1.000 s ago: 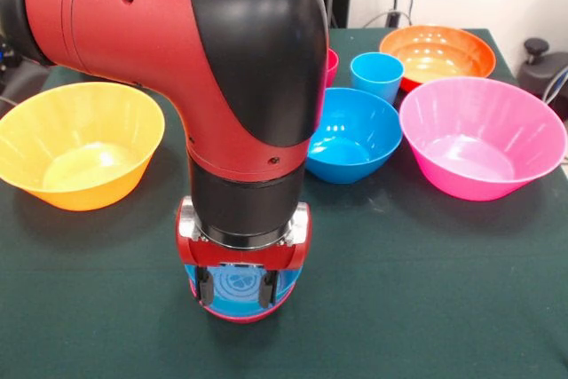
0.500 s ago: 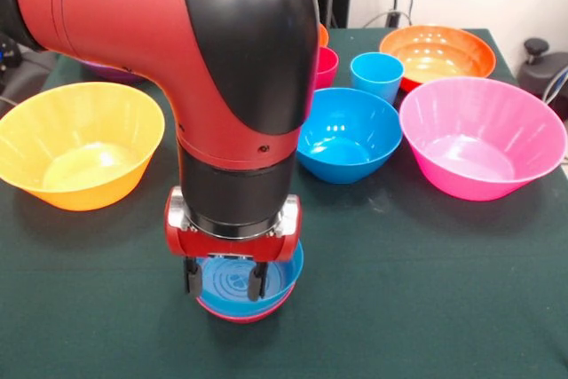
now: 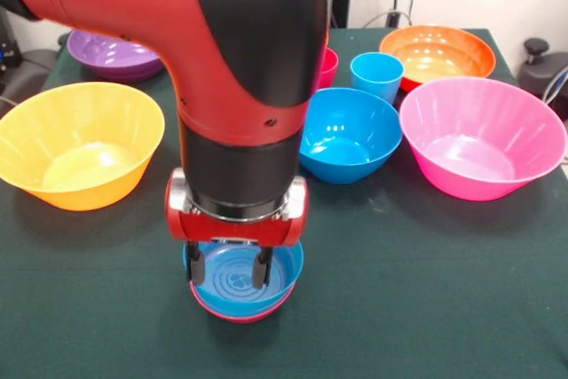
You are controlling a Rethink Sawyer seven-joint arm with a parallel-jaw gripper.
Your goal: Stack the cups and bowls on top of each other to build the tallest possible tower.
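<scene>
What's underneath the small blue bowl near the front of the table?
The small blue bowl sits nested in a small red bowl; only the red rim and lower edge show beneath it. The rest of the red bowl is covered. The gripper hangs over them, partly blocking the far rim.

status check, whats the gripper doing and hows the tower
Gripper open, fingers down over the tower. Tower: small blue bowl nested in small red bowl, nothing gripped. No obstruction beside it.
</scene>
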